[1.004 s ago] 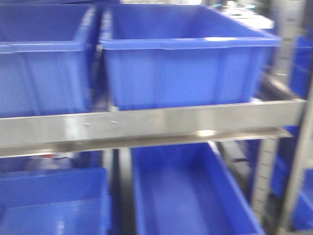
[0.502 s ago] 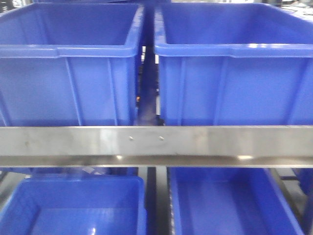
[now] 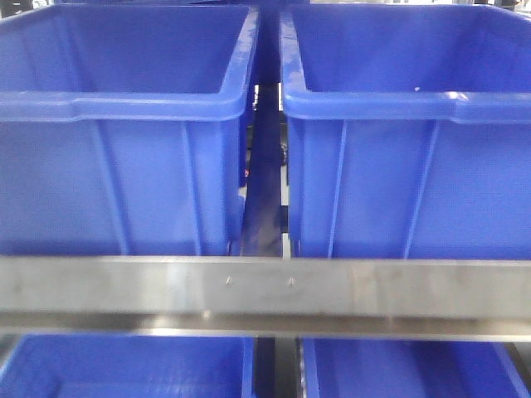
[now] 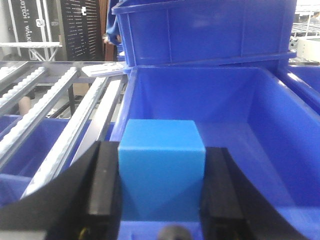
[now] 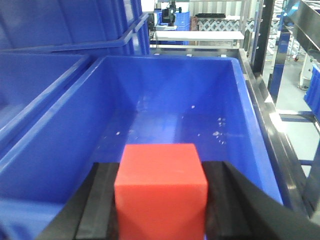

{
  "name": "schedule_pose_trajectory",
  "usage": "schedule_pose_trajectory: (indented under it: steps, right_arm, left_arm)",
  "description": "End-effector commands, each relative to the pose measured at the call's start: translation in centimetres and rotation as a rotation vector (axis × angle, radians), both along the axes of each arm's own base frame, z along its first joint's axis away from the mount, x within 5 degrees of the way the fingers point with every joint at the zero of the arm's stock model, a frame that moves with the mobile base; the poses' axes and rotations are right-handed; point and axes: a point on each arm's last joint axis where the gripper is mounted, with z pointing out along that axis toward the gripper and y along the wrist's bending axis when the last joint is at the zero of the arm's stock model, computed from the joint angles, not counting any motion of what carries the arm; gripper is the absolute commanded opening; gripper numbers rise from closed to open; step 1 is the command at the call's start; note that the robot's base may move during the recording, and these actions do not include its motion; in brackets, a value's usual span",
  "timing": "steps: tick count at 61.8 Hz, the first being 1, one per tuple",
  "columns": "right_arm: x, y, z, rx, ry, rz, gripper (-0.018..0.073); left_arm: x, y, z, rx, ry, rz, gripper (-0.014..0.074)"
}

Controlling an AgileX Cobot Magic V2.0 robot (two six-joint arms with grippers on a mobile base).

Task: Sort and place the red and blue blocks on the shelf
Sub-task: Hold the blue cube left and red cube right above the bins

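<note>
The blue block [image 4: 161,167] is clamped between the black fingers of my left gripper [image 4: 161,187], which is shut on it at the near rim of a large blue bin [image 4: 280,150]. The red block [image 5: 161,192] is held the same way by my right gripper [image 5: 161,200], shut on it over the near end of another blue bin [image 5: 65,150]. The shelf shows in the front view as a brushed metal rail [image 3: 265,294] with two bolts, under two big blue bins [image 3: 124,108] [image 3: 415,108]. Neither gripper nor block appears in the front view.
Roller tracks [image 4: 55,115] run left of the left bin. More blue bins are stacked behind [image 4: 200,30] and sit on the tier below the rail [image 3: 124,365]. A steel frame edge [image 5: 270,120] borders the right bin.
The front view has shifted: the two upper bins now sit centred and closer, and the metal rail has dropped lower in the frame. The lower bins are mostly out of view.
</note>
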Motion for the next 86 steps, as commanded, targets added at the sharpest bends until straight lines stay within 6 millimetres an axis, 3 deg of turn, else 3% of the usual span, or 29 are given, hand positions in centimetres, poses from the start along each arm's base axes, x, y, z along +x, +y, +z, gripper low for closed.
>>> schedule_pose_trajectory:
  steps: [1,86]
  right_arm:
    - [-0.11,-0.1,1.59,0.006,-0.106,-0.011,0.005]
    - [-0.11,-0.1,1.59,0.006,-0.106,-0.011,0.005]
  left_arm:
    - [0.04,0.12,1.61,-0.017,-0.095,0.013,0.0125]
    - [0.04,0.12,1.61,-0.017,-0.095,0.013,0.0125]
